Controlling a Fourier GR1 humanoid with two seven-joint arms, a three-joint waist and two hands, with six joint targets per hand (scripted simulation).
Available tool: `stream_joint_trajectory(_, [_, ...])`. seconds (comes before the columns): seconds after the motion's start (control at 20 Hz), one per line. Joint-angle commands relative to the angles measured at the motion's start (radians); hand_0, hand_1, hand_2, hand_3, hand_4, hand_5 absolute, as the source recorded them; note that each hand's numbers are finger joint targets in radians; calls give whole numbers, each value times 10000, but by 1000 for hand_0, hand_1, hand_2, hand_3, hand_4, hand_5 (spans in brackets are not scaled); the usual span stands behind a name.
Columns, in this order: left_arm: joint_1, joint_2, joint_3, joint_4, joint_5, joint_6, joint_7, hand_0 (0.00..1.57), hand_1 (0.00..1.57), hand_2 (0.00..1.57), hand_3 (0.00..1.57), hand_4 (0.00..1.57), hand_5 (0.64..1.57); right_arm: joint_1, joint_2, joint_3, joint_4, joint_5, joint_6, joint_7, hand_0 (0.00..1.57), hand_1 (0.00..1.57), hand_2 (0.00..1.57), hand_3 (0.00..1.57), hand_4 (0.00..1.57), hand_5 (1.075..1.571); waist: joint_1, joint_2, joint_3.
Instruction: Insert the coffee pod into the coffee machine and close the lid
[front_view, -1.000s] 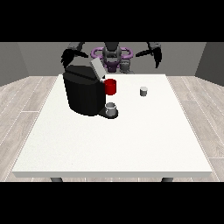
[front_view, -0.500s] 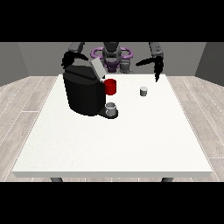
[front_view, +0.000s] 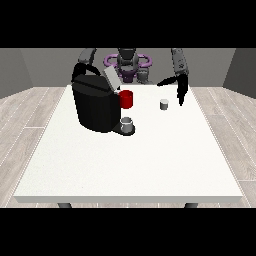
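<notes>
A small grey coffee pod (front_view: 164, 104) stands upright on the white table (front_view: 130, 160), right of the machine. The black coffee machine (front_view: 96, 105) sits at the table's left rear, with a red front part (front_view: 126, 99) and its grey lid (front_view: 111, 78) tilted up and open. A grey cup (front_view: 128, 124) rests on the machine's base. The hand at the view's right (front_view: 179, 89) hangs just right of and above the pod, fingers spread, touching nothing. The hand at the view's left (front_view: 79, 71) is behind the machine's top, mostly hidden.
The robot's torso (front_view: 128, 64) stands behind the table's far edge. The table's front half holds nothing but white surface; its edges run near the floor boards on both sides.
The hand at the view's right has come down and forward toward the pod. The pod, machine and lid have stayed put.
</notes>
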Motion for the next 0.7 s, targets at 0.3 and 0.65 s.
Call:
stream_joint_trajectory(0.3, [-449,-127,-547,1715,-1528,603,-660,105,105,502,0,0,1571,68,-112,-12,924,278,-49,-259,0,0,0,0,424,1571,-2,-173,3])
stream_joint_trajectory(0.65, [-900,170,-540,2919,-2161,705,-1053,615,615,738,477,0,1571,-713,-76,-311,1138,129,-354,101,0,0,0,0,386,1571,59,5,2])
